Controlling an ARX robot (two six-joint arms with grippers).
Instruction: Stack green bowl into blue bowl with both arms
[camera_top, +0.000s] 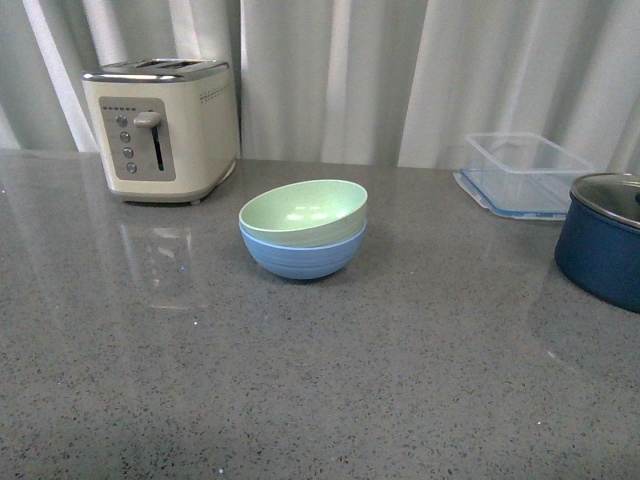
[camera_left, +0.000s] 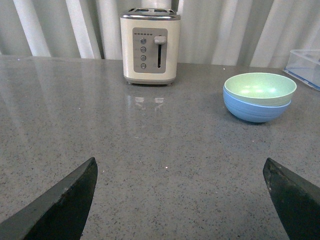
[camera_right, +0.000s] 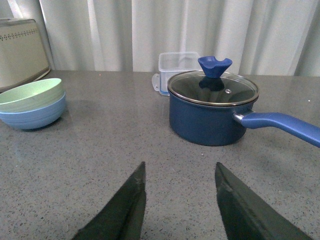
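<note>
From the front camera I see the green bowl (camera_top: 303, 212) nested inside the blue bowl (camera_top: 303, 255), the pair sitting on the grey counter (camera_top: 300, 400) near its middle. The green rim stands a little above the blue rim and tilts slightly (higher on the right side in that view). Neither arm shows in the front view.

Behind the bowls and to the left stands a cream toaster (camera_top: 162, 130) against the white curtain (camera_top: 400, 70). To the right, a clear plastic box (camera_top: 525, 172) sits near the curtain, and a navy pot (camera_top: 603, 240) with a glass lid sits at the right edge, well apart from the bowls.

Left wrist camera: the left gripper (camera_left: 182, 200) hangs over bare counter, its two dark fingers (camera_left: 60, 205) spread wide, nothing between them. The stacked bowls sit well beyond it, off to one side, with the toaster further back.

Right wrist camera: the right gripper (camera_right: 177, 205) is also released, fingers (camera_right: 122, 210) parted with a clear gap and nothing held. The pot is just ahead of it, lid knob and long blue handle (camera_right: 280, 125) plain to see; the bowls lie well off to the side, near the toaster's edge.
</note>
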